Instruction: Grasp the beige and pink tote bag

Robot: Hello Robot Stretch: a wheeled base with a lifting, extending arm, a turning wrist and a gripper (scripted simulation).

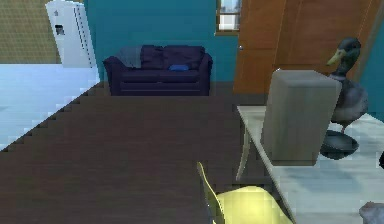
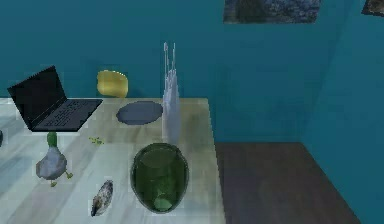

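Observation:
A tall beige bag-like block (image 1: 300, 115) stands upright on the pale wooden table (image 1: 330, 190) at the forward view's right. In the arm side view a thin pale upright thing with two slim handles (image 2: 169, 100) stands on the table (image 2: 205, 150), seen edge-on; I cannot make out any pink on it.
A duck statue (image 1: 346, 90) stands behind the beige block. The arm side view's table also bears a laptop (image 2: 52, 100), a dark plate (image 2: 138, 112), a green glass vessel (image 2: 160, 176), a small duck (image 2: 50, 165) and an oval thing (image 2: 101, 197). Yellow chairs (image 1: 245, 205) (image 2: 112, 83) flank it. A sofa (image 1: 160, 72) and a fridge (image 1: 70, 33) stand across the dark floor.

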